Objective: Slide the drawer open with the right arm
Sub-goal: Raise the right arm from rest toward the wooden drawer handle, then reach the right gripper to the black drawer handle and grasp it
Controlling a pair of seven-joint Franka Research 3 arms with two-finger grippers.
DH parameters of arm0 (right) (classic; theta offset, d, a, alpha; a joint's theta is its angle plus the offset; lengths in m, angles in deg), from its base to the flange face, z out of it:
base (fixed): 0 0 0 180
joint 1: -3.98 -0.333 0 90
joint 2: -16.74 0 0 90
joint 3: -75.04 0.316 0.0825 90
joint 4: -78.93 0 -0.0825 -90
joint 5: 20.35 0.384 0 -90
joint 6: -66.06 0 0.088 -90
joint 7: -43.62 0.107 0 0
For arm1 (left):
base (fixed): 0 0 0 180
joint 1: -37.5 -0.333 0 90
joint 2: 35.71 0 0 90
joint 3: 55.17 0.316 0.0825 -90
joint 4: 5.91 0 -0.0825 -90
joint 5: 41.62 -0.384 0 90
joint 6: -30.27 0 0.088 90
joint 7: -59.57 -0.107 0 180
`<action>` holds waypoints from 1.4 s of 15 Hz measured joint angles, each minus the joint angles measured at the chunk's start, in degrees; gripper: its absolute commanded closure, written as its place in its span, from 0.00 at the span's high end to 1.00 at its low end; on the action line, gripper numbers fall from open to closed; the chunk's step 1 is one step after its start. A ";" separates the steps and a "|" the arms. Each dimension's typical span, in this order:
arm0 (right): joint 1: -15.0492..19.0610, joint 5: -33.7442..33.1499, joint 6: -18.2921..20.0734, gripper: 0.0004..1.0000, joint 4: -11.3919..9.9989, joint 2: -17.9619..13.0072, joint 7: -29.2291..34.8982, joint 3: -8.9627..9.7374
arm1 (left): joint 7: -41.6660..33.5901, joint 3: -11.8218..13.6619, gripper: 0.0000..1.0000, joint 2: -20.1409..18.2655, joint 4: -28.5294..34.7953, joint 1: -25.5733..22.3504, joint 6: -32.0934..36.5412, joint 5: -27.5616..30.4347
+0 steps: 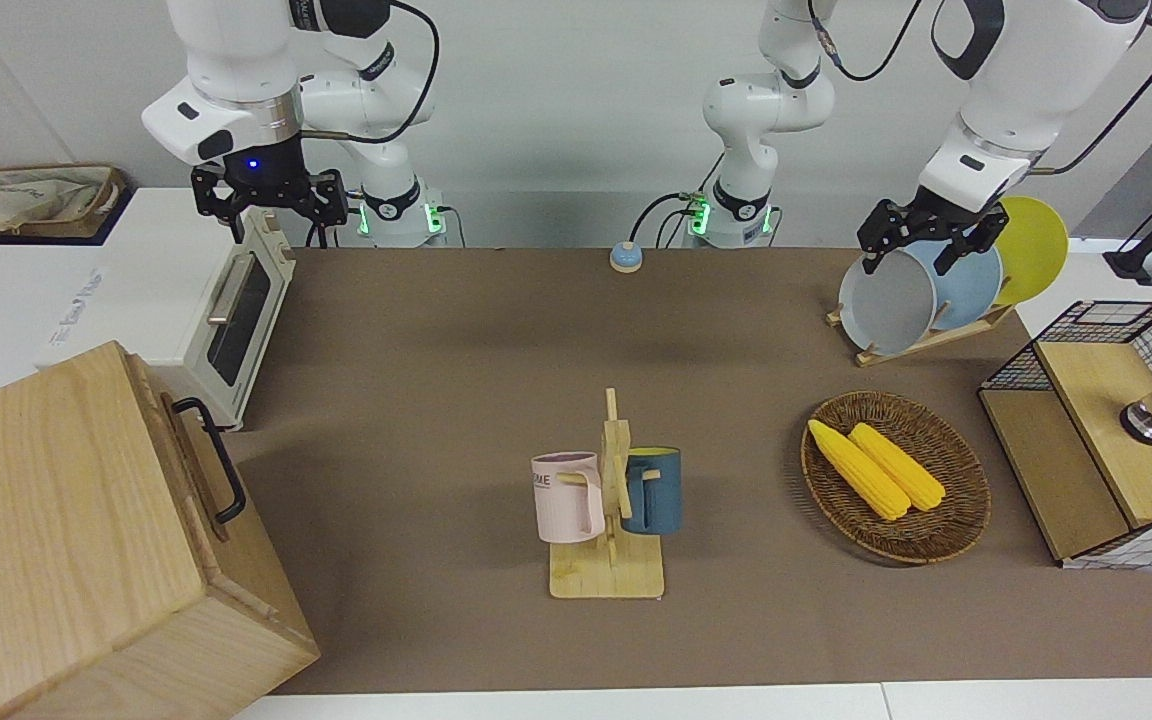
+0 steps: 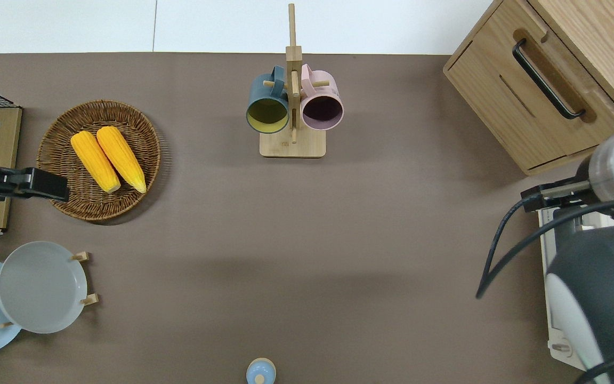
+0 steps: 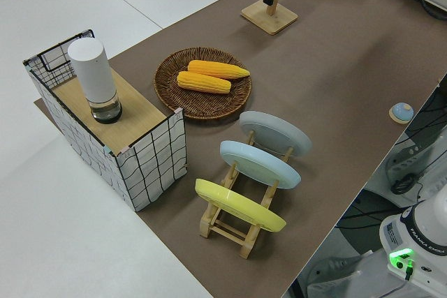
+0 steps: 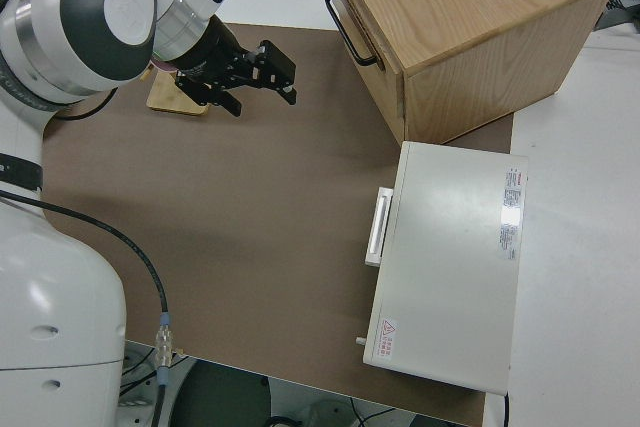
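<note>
The drawer (image 1: 198, 470) is shut in the large light-wood box (image 1: 66, 530) at the right arm's end of the table, farther from the robots than the white oven. Its black loop handle (image 1: 219, 460) faces the table's middle and also shows in the overhead view (image 2: 547, 80) and the right side view (image 4: 345, 22). My right gripper (image 1: 269, 212), under a blue-lit wrist, hangs open and empty in the air over the oven's door edge; it also shows in the right side view (image 4: 262, 102). It is apart from the handle. The left arm is parked, its gripper (image 1: 921, 245) open.
A white oven (image 1: 226, 300) stands between the box and the right arm's base. A mug rack (image 1: 608, 500) stands mid-table. A basket with corn (image 1: 946, 530), a plate rack (image 1: 926, 290) and a wire-mesh cabinet (image 1: 1106, 440) are at the left arm's end. A small blue knob (image 1: 626, 258) lies near the bases.
</note>
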 measured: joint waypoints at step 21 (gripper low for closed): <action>-3.08 -45.83 -8.24 0.98 -8.97 6.88 0.70 11.27 | 0.00 0.00 0.99 0.00 0.00 0.00 0.00 0.00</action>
